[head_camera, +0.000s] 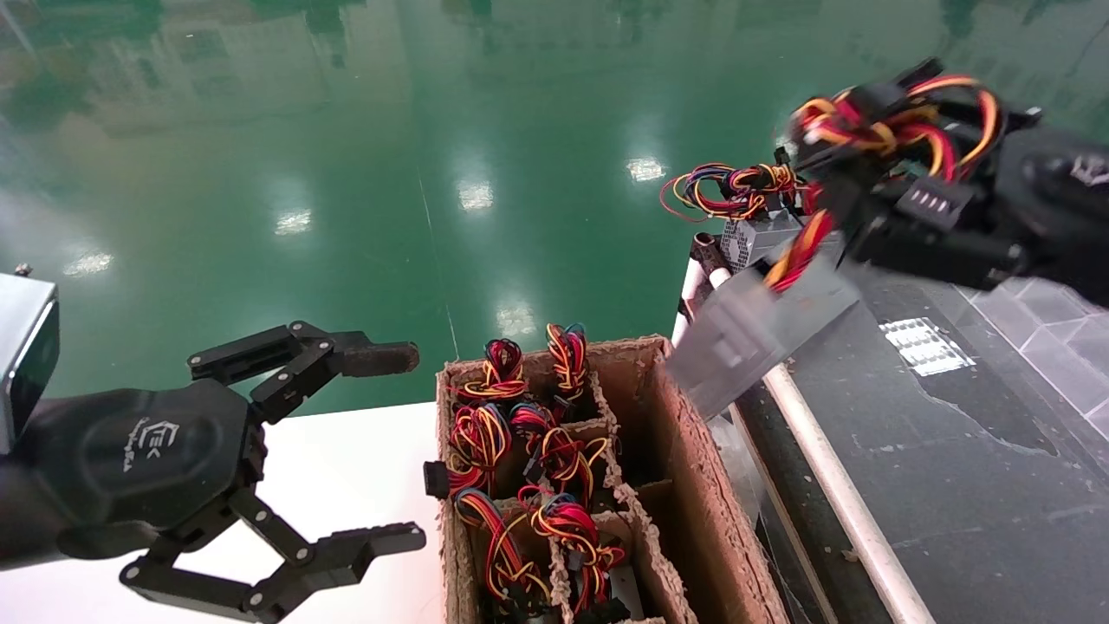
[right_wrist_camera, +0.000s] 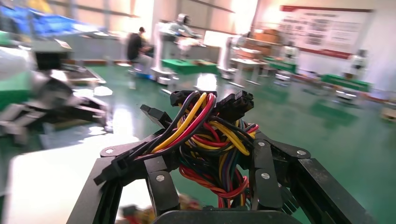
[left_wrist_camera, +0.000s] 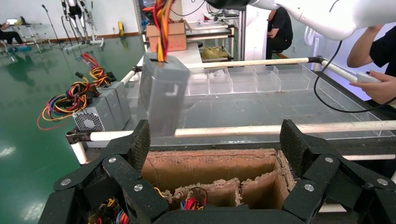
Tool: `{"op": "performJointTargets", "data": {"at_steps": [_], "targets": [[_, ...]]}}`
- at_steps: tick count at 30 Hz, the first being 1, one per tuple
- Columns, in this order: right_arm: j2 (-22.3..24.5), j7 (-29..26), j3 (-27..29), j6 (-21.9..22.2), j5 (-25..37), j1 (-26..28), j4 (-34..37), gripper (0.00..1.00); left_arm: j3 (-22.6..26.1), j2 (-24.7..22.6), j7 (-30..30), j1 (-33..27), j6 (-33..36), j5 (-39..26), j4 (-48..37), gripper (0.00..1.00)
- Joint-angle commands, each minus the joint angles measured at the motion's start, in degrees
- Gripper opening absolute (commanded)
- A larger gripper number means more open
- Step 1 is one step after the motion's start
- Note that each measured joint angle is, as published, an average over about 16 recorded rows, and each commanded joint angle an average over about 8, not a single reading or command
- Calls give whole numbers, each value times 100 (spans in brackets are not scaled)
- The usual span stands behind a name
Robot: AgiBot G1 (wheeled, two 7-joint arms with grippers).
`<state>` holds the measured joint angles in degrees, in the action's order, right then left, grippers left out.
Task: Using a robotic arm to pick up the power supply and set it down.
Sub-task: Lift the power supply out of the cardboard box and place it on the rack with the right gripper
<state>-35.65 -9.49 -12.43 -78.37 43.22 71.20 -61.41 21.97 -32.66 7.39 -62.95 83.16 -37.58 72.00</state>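
Head view: right gripper [head_camera: 875, 186] high at upper right, clamped on the wire bundle [head_camera: 892, 121] of a power supply [head_camera: 758, 325]; the grey box hangs tilted below it in the air, over the white rail [head_camera: 832, 485] between the cardboard box [head_camera: 693, 485] and the dark conveyor surface [head_camera: 953, 451]. Cardboard box has divider cells, most holding more supplies with red/yellow wire bundles [head_camera: 528, 451] sticking up; the cell row nearest the rail looks open. Another power supply [head_camera: 754, 234] with a coloured wire loop sits at the far end of the conveyor. Left gripper [head_camera: 346, 451] high at left over the white table [head_camera: 364, 468], fingers spread wide, holding nothing. Left wrist view: left gripper [left_wrist_camera: 215, 144] fingers wide apart, framing the cardboard box [left_wrist_camera: 210, 168]; lifted power supply [left_wrist_camera: 163, 98] hangs by its wires above the rail [left_wrist_camera: 243, 130], clear of the box; three more grey units [left_wrist_camera: 100, 112] with wire loops stand beside it at the conveyor end; clear plastic trays [left_wrist_camera: 252, 79] farther back. Right wrist view: right gripper [right_wrist_camera: 208, 163] fingers closed around the wire bundle [right_wrist_camera: 210, 135], black connectors sticking out on top; grey box body not visible here, background blurred.
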Motion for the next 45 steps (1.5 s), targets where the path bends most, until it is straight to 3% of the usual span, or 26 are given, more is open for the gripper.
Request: {"op": "performJointTargets", "data": {"at_steps": [1,15,22,32,45], "targets": [[53,96,26,39,96,117,218,0,0,0,0,0,0,0,0,100],[606,1106,-13,-591,657,482,2177,0,0,0,0,0,0,0,0,100],[652,1480,-196,-903,989,615,2964,0,1,0,0,0,0,0,0,100],[217,1778,-592,-1064,1480,975,3574,0,1,0,0,0,0,1,0,100],[-624,2235,-1012,-576,2182,1789,4284,0,1,0,-1,0,0,1,0,100]]}}
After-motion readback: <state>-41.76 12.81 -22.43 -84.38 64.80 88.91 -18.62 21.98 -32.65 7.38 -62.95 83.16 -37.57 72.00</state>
